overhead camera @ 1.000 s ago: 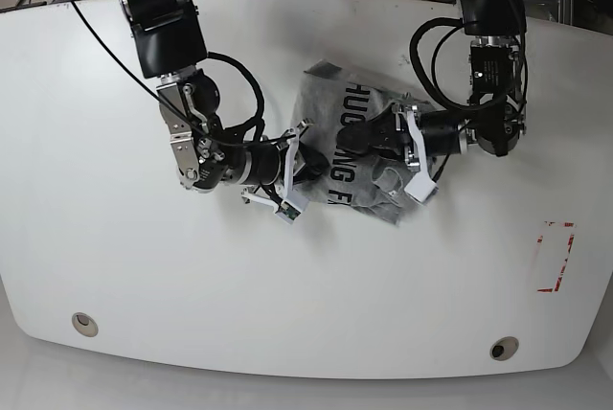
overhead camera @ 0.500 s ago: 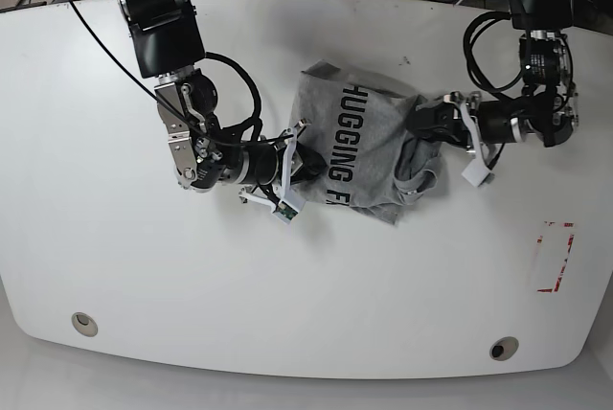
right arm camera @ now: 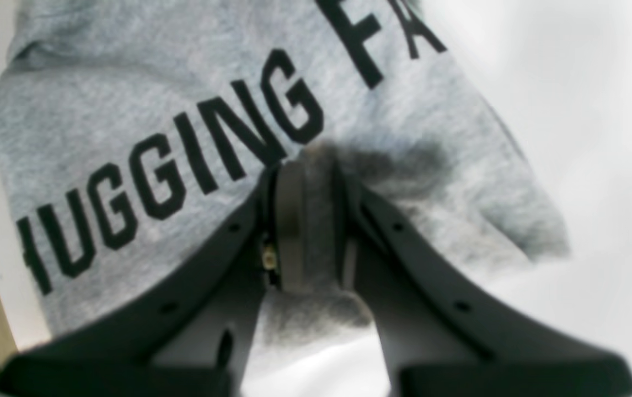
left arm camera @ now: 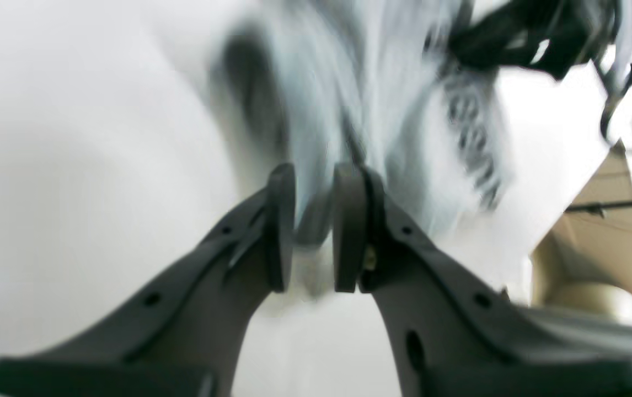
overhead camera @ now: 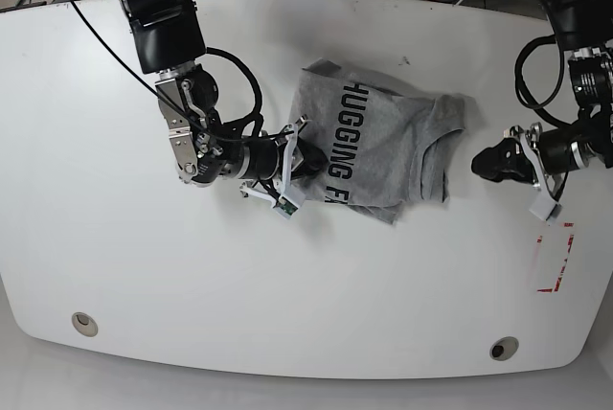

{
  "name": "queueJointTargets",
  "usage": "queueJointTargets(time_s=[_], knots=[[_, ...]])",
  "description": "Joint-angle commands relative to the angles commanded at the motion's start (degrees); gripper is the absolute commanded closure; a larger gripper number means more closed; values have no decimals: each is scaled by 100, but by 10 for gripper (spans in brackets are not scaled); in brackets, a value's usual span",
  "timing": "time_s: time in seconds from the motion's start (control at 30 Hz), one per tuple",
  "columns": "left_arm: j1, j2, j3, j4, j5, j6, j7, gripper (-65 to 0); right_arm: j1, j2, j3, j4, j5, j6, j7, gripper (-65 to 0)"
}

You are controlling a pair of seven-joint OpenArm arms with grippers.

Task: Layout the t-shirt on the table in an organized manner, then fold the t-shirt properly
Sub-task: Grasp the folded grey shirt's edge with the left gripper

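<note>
While the right hand (right arm camera: 308, 231) pinches the t-shirt (overhead camera: 383, 156), the left hand (overhead camera: 488, 161) hovers apart.

Bright even light, left wrist view motion-blurred — base sharp

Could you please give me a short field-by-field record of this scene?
garment: heather-grey cotton t-shirt with dark block lettering, bunched and wrinkled
surface: glossy white table
right tool: shut on a fold of the t-shirt
left tool: apart from the t-shirt in the base view; wrist view blurred, state unclear
</note>
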Motion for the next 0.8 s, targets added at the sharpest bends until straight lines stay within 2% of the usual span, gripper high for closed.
queueJointTargets(time_s=[0.03, 0.17, 0.27, 0.33, 0.4, 0.5, 0.67, 0.8], knots=[[-35, 18, 9, 0, 0, 0, 0, -115, 0, 0, 0, 0, 0, 0, 0, -81], [-255, 545, 44, -44, 26, 0, 0, -115, 0, 0, 0, 0, -9, 0, 0, -81], [-273, 870, 325, -185, 88, 0, -9, -115, 0, 9, 0, 0, -18, 0, 0, -81], [-281, 1064, 440, -237, 290, 0, -18, -115, 0, 9, 0, 0, -18, 0, 0, -81], [-316, 1319, 545, -237, 695, 0, -70, -115, 0, 9, 0, 0, -18, 0, 0, -81], [-299, 1538, 695, -246, 1284, 0, -325, -115, 0, 9, 0, 0, -18, 0, 0, -81], [-308, 1530, 1037, -396, 2066, 0, -774, -115, 0, 9, 0, 9, -9, 0, 0, -81], [-422, 1284, 1073, -949, 2505, 0, -993, -115, 0, 9, 0, 9, 9, 0, 0, -81]])
